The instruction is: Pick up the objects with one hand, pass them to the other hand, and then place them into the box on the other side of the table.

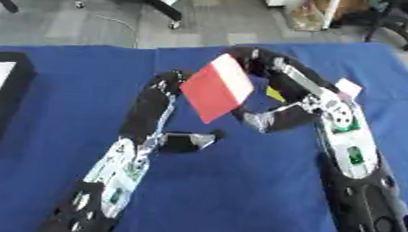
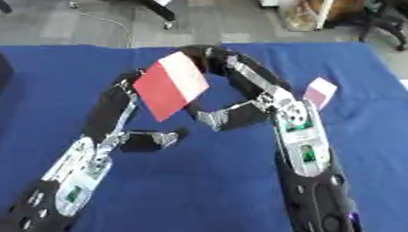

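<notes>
Both robot hands meet at a red and white cube held tilted above the blue surface. The right robot hand curls round its far edge; the left robot hand touches its near-left edge, grip unclear. A black box sits at the surface's left edge, well apart.

Both head eyes look steeply down, close over the same blue table.

Bright, even light, faint shadows on the blue table; both views soft and blurred.
</notes>
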You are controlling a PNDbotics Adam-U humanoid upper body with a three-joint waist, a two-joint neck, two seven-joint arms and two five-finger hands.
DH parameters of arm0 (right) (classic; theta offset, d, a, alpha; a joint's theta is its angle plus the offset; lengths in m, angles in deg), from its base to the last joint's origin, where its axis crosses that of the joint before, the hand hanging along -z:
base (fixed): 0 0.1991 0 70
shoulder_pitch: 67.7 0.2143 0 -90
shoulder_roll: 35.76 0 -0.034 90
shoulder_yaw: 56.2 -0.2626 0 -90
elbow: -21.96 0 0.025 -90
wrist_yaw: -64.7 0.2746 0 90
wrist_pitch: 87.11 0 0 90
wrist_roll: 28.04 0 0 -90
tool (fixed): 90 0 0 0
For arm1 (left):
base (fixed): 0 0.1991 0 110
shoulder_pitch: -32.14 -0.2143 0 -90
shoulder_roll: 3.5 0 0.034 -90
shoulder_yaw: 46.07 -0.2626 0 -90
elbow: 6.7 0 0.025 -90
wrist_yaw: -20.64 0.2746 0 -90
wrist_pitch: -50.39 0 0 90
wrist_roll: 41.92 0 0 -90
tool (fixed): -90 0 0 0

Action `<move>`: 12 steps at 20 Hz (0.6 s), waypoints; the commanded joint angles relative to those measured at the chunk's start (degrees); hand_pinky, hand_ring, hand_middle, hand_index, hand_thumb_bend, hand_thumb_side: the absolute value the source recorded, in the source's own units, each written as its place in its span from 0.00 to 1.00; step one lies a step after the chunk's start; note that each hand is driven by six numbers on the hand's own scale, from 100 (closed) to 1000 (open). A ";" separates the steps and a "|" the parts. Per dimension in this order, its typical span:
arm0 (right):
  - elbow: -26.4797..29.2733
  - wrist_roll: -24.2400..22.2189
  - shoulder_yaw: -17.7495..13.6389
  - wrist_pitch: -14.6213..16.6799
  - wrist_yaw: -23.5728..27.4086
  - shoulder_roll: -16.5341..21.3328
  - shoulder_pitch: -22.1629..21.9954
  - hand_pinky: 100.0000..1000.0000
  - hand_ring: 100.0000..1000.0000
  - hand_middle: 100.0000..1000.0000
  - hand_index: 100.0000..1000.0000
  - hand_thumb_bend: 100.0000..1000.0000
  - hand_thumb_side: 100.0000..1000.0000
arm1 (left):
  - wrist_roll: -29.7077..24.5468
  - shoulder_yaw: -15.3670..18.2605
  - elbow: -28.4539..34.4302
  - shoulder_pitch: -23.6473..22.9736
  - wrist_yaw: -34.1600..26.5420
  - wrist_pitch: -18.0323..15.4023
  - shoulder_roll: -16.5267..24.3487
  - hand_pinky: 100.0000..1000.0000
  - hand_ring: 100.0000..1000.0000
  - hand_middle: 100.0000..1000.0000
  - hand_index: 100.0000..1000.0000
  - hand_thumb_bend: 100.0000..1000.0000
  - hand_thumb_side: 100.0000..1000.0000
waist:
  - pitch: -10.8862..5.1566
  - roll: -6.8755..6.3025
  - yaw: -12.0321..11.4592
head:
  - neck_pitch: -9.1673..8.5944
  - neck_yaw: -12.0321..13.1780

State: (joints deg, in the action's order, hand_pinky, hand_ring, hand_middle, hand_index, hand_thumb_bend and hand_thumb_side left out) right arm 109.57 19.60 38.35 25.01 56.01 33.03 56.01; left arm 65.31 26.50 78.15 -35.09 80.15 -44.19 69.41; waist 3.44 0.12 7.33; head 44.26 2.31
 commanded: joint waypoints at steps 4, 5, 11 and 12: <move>0.33 0.60 -0.18 -0.24 -3.01 0.25 0.24 0.75 0.73 0.71 0.24 0.00 0.00 | 2.32 1.32 2.18 0.83 -1.43 -1.61 0.18 0.90 0.70 0.74 0.81 0.67 0.40 | -0.77 0.86 -0.19 | -0.14 -0.49; 0.31 0.96 -0.14 -0.22 -3.99 0.20 0.23 0.75 0.73 0.71 0.24 0.00 0.00 | 2.71 1.41 2.23 0.81 -1.47 -1.95 0.22 0.90 0.70 0.74 0.81 0.67 0.39 | -0.76 0.87 -0.21 | -0.14 -0.54; -0.04 3.71 -0.14 -0.52 -9.42 -0.03 0.09 0.75 0.73 0.71 0.23 0.00 0.00 | 3.64 1.96 2.29 0.62 -1.30 -2.96 0.35 0.89 0.70 0.74 0.81 0.69 0.36 | -0.73 0.87 -0.32 | -0.14 -0.83; -0.09 4.15 -0.17 -0.71 -10.17 -0.03 0.06 0.74 0.73 0.71 0.23 0.00 0.00 | 3.73 2.04 2.30 0.60 -1.28 -2.97 0.34 0.89 0.70 0.74 0.81 0.69 0.36 | -0.73 0.87 -0.33 | -0.14 -0.86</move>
State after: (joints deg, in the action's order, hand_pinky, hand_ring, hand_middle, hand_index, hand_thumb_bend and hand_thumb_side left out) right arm 108.99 23.06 38.36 24.40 46.81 33.02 55.45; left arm 68.71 28.05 79.25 -35.16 79.14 -47.02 69.42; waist 3.44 0.12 7.03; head 44.26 1.69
